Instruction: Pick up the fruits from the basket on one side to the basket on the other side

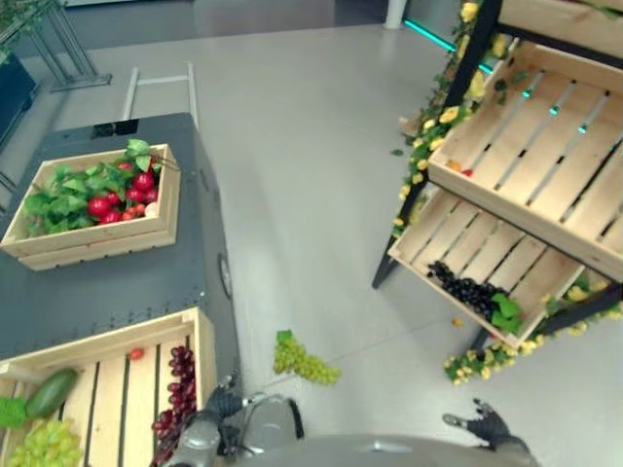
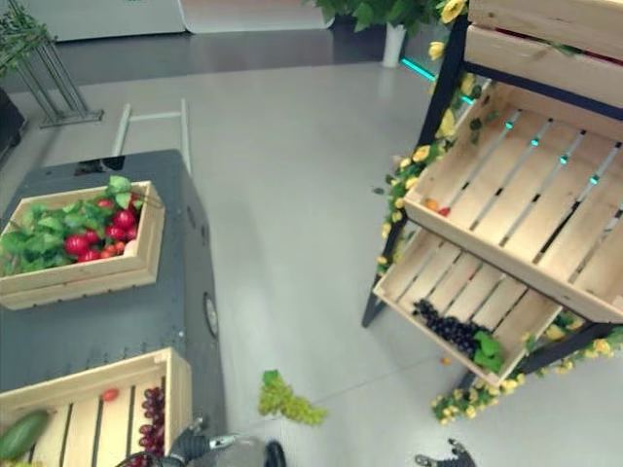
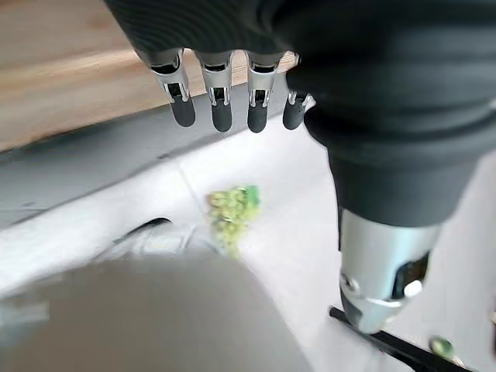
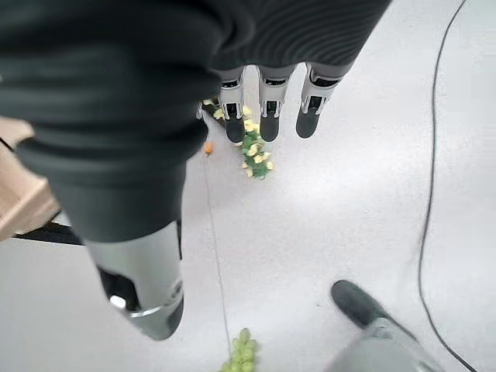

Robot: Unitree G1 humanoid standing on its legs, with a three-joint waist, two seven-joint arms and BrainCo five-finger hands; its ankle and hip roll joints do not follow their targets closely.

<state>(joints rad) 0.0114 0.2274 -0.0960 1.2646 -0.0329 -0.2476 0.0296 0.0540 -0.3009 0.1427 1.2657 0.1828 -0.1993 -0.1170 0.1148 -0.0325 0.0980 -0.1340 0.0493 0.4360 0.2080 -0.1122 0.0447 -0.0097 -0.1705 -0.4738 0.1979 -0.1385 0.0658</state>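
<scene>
Beside the slatted wooden crate [image 1: 200,336] on the dark grey worktop [image 1: 117,292], the left hand [image 1: 222,404] hangs empty, fingers relaxed. Right of that crate, a green grape bunch [image 1: 304,361] lies on the floor, probably dropped rather than carried across. Farther right, the right hand [image 1: 484,424] is likewise open and empty, short of the tilted wooden shelf crate [image 1: 467,255] holding dark grapes [image 1: 467,290].

A dark grey tabletop [image 1: 117,292] lies beside and ahead of the left fingers [image 3: 222,108]. Pale grey floor [image 1: 292,195] spreads under both sets of fingers. Ahead of the right fingers [image 4: 270,116] stands a black shelf frame [image 1: 472,58] trimmed with yellow flowers [image 1: 448,115]. More flowers [image 4: 254,151] trail on the floor by its foot, just past those fingertips. Far beyond the left fingers are a white tube frame [image 1: 161,83] and a metal rack [image 1: 68,44]. A teal light strip [image 1: 428,34] runs behind the shelf.
</scene>
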